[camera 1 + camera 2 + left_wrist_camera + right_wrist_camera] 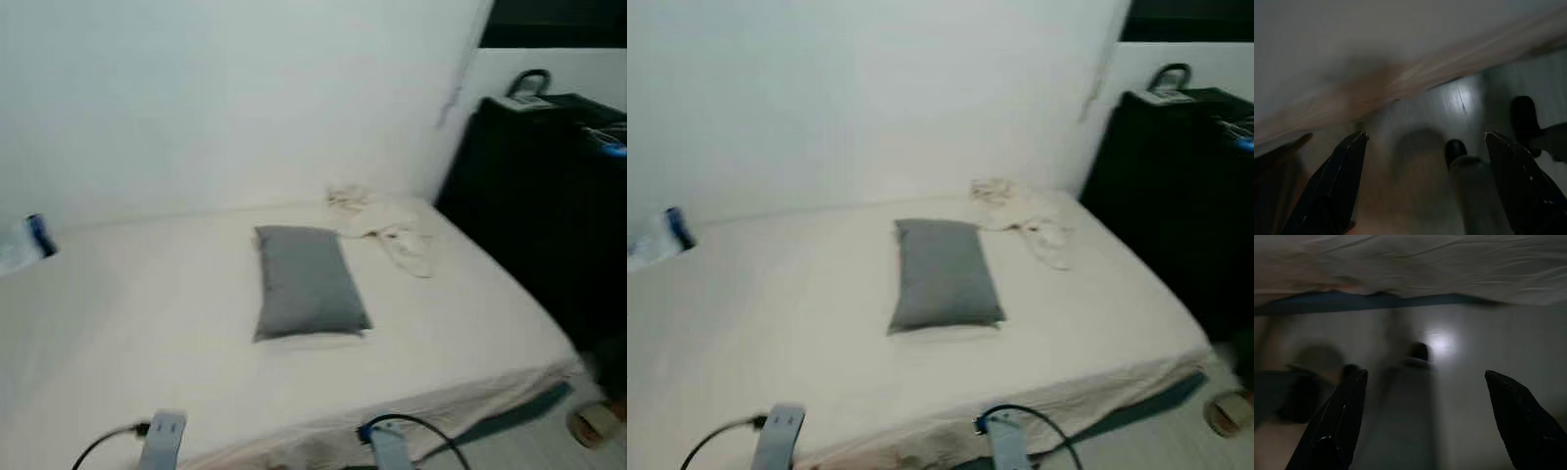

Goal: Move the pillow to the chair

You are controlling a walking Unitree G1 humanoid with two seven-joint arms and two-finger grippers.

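Note:
A grey rectangular pillow (pixel 307 282) lies flat near the middle of a bed (pixel 118 323) with a cream sheet. Both arms hang low in front of the bed's near edge, with their wrists at the bottom of the head views. My left gripper (pixel 1425 147) is open, its fingers spread over a dim floor beside the hanging sheet. My right gripper (pixel 1425 382) is open too, above the pale floor below the sheet's edge. Neither holds anything.
A crumpled pale cloth (pixel 387 223) lies at the bed's far right corner. A dark cabinet (pixel 549 196) stands right of the bed with small items on top. A blue-capped thing (pixel 37 235) rests at the far left. A slipper (pixel 596 423) lies on the floor at right.

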